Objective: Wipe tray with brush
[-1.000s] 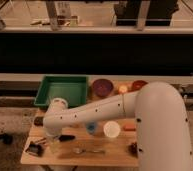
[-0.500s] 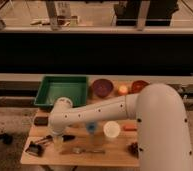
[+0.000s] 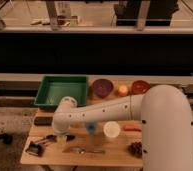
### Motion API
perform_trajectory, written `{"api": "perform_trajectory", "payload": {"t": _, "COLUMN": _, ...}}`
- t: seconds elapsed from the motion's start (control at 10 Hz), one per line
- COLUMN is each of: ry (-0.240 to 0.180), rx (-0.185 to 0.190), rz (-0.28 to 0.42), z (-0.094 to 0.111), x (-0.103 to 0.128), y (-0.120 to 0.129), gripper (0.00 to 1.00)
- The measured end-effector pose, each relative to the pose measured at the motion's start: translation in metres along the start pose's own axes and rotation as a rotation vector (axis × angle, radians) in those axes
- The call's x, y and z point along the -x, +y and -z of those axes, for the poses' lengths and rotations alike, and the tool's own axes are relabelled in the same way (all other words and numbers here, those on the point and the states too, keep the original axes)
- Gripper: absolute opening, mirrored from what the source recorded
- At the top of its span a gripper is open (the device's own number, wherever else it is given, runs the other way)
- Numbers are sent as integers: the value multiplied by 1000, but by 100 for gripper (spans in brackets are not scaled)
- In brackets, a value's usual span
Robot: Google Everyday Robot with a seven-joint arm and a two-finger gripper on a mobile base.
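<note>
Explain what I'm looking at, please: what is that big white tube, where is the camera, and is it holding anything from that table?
The big white shape is a robot's arm, reaching from the right across a wooden table. At its end, pointing down near the table's front left, is the gripper, a two-fingered hand. It is open and holds nothing. There is only one picture, looking down over the arm; where the camera is mounted I cannot tell. Just left of the gripper lies a brush with a black handle. At the back stand a green tray, a purple bowl and an orange bowl. A spoon lies near the front edge.
</note>
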Motion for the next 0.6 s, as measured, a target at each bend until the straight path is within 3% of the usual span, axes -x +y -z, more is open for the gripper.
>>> {"api": "perform_trajectory", "payload": {"t": 0.6, "ry": -29, "rx": 6, "rz": 11, "z": -8, "x": 3, "y": 1, "gripper": 79}}
